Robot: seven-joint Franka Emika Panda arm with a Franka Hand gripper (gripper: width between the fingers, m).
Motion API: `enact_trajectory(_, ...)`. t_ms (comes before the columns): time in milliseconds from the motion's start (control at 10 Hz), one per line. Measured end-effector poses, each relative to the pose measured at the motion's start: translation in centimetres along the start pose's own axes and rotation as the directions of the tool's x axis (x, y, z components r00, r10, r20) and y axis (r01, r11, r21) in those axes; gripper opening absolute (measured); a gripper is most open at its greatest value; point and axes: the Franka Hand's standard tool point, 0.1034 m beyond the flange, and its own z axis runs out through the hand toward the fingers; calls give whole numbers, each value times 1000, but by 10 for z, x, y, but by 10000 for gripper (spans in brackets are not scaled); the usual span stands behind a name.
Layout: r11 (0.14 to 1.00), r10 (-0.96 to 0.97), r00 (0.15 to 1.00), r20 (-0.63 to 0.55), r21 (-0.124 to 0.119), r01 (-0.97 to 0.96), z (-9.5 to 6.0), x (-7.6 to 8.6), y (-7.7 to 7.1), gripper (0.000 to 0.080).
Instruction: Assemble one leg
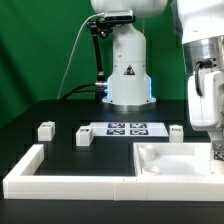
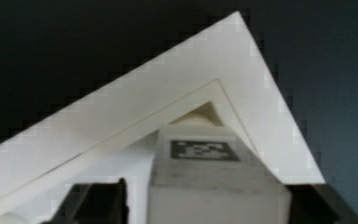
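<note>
In the wrist view, a stubby white leg (image 2: 208,165) with a black-and-white tag stands between my two dark fingers (image 2: 98,203), inside a corner of the large white tray-like part (image 2: 176,75). My gripper (image 2: 202,208) is partly open around this leg. In the exterior view the gripper (image 1: 213,150) is low over the tray-like part (image 1: 165,160) at the exterior view's right, and the leg's tagged side shows below it. Three other legs lie on the black table: one at the left (image 1: 45,129), one beside it (image 1: 84,136), one near the arm (image 1: 176,130).
The marker board (image 1: 127,128) lies in front of the robot base (image 1: 128,75). The long white L-shaped border wall (image 1: 45,172) runs along the front, at the exterior view's left. A green backdrop stands behind.
</note>
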Motion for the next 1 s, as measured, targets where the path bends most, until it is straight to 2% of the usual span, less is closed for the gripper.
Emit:
enact_trajectory(100,999,-40,999,0,0,40,0,0,0,558)
enact_trajectory(200,995,-96,995,1,-16,96,-1,0,1,558)
enact_trajectory(300,983,-179,984,4,-34,180,-2,0,0,637)
enact_trajectory(500,926,-376,926,10,-38,376,-2,-1,1,647)
enact_trajectory(700,790,-609,792,22,-64,609,-3,-5,1,648)
enact_trajectory(1000,524,-849,528,29,-82,848,-4,-7,-2,648)
